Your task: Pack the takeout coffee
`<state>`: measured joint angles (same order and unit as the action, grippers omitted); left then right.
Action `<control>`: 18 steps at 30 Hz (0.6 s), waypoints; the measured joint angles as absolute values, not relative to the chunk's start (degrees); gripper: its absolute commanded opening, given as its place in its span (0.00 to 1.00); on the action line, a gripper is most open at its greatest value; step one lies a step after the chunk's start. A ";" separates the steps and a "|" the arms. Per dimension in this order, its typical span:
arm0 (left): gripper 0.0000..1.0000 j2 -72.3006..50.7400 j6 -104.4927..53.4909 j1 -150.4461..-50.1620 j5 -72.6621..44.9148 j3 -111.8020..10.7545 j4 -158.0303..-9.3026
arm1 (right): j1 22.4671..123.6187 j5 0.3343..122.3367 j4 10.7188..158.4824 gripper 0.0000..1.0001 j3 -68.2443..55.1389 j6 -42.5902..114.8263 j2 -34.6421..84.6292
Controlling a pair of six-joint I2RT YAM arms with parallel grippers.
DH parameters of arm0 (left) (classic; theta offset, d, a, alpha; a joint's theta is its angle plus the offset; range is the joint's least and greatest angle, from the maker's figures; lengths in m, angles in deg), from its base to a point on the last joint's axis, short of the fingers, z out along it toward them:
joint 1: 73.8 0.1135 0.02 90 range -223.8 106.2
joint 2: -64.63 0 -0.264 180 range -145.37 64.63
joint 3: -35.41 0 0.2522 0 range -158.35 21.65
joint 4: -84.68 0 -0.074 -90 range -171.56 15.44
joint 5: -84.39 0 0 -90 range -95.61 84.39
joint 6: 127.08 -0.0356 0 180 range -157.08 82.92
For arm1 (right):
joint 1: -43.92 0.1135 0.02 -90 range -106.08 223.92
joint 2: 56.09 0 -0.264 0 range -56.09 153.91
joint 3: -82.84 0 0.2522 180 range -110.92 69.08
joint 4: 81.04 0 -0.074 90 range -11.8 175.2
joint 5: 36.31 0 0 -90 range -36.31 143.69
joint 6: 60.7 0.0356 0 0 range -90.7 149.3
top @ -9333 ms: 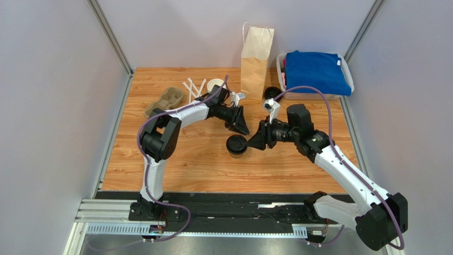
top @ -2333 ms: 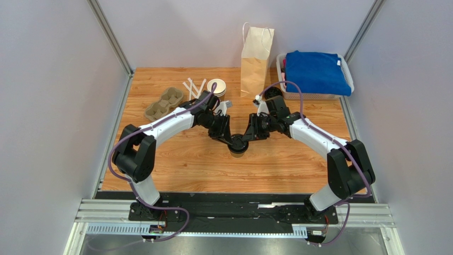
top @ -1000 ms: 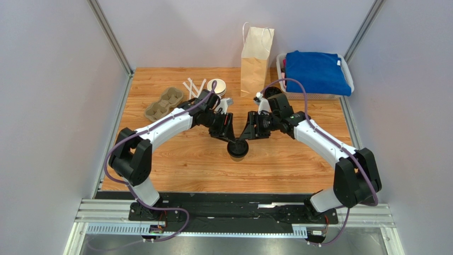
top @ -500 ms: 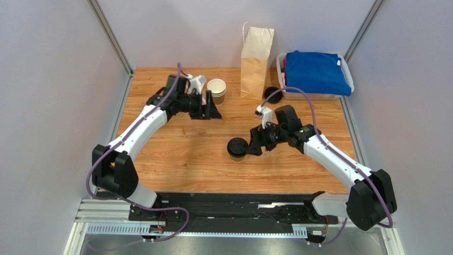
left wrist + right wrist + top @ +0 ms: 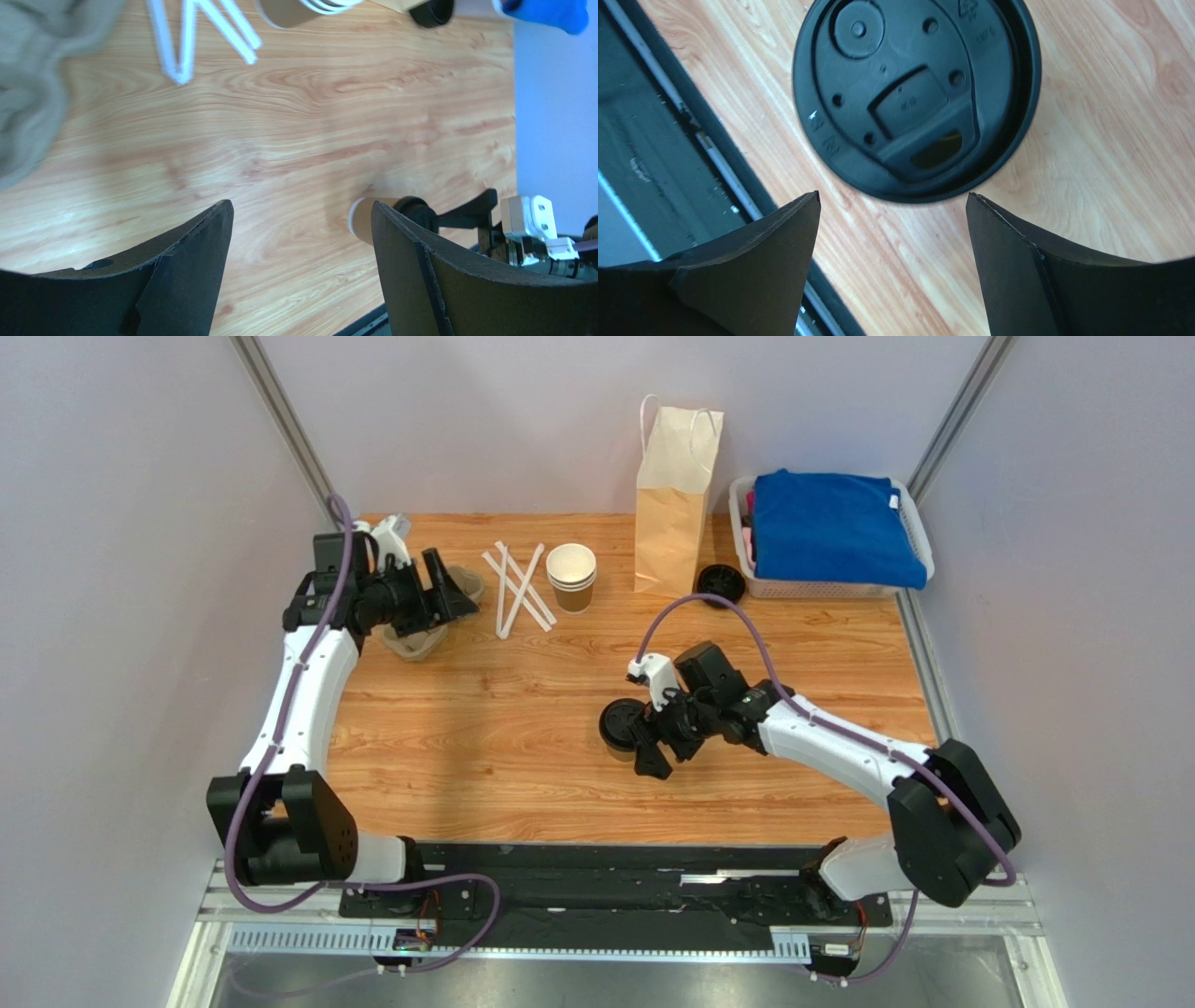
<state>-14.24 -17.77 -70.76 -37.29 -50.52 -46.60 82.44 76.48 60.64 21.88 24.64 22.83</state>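
The takeout coffee [image 5: 622,724], a short brown paper cup with a black lid [image 5: 917,91], stands upright at the table's middle. My right gripper [image 5: 650,744] hovers at its near right side, open and empty. In the right wrist view the lid lies just beyond that gripper [image 5: 892,197], apart from both fingers. My left gripper [image 5: 453,585] is open and empty at the far left, above the grey cup carrier [image 5: 417,632]. From the left gripper [image 5: 300,206] the cup [image 5: 367,218] shows far off. The tall paper bag [image 5: 676,483] stands upright at the back.
A stack of lidless cups [image 5: 571,576] and white stirrers [image 5: 516,588] lie left of the bag. A loose black lid [image 5: 720,583] sits beside a white basket [image 5: 828,590] of blue cloth at the back right. The black rail [image 5: 654,140] runs along the near edge.
Both grippers have opened. The left arm swung away to the far left over the carrier. The right gripper came down to the cup's near right side.
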 measured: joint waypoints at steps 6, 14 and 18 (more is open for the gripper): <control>0.81 -11.97 -18.80 -67.89 -37.25 -49.05 -45.14 | 84.01 74.36 64.75 0.79 20.29 24.70 29.91; 0.80 -9.09 -19.19 -66.62 -37.95 -46.84 -45.09 | 86.50 73.16 70.08 0.78 11.41 25.18 38.80; 0.80 -9.09 -19.19 -65.86 -37.99 -46.43 -45.18 | 87.42 73.25 72.95 0.78 6.56 25.40 44.07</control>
